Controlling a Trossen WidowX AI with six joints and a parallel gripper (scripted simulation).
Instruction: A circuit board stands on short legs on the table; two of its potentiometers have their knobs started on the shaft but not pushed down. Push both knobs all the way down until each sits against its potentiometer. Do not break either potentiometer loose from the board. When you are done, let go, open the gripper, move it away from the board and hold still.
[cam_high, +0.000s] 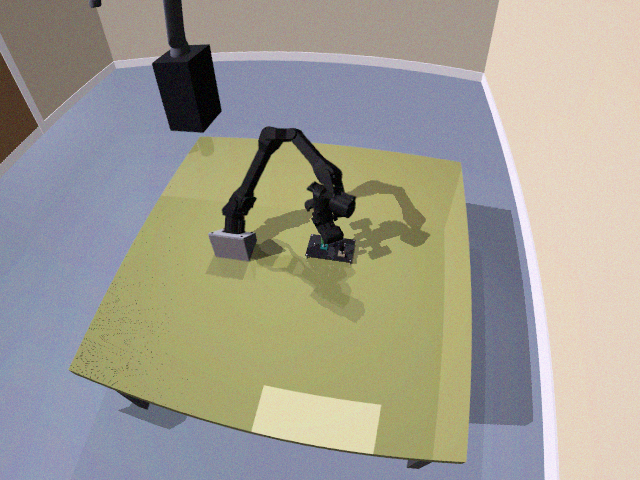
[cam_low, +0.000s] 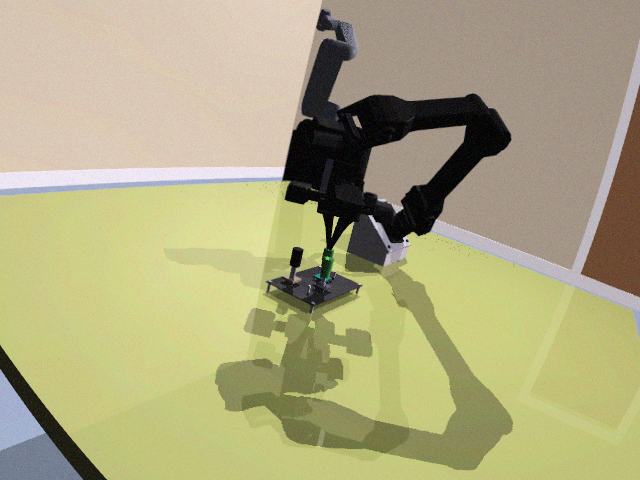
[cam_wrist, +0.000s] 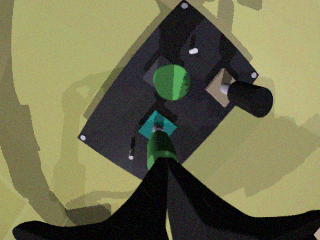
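Note:
The dark circuit board (cam_high: 321, 253) (cam_low: 297, 294) (cam_wrist: 117, 120) stands on short legs. My gripper (cam_low: 330, 246) (cam_wrist: 164, 164) is shut and empty; its fingertips are at the top of the green knob (cam_wrist: 159, 145) over the teal potentiometer (cam_high: 324, 246) (cam_wrist: 148, 128). A bit of shaft shows under that knob in the wrist view. The black knob (cam_low: 296, 256) (cam_wrist: 255, 100) sits high on its shaft, with bare shaft above the tan potentiometer (cam_high: 341, 253) (cam_wrist: 218, 92). A second green knob (cam_wrist: 171, 82) is over the grey potentiometer (cam_wrist: 151, 76). The green knobs overlap in the exterior view.
Small upright pins, one light-coloured (cam_wrist: 193, 51), stand on the board. The arm's grey base block (cam_high: 232, 245) (cam_low: 369, 242) is on the yellow-green table (cam_high: 310, 356) (cam_low: 155, 289). A black pedestal (cam_high: 187, 90) stands beyond the table.

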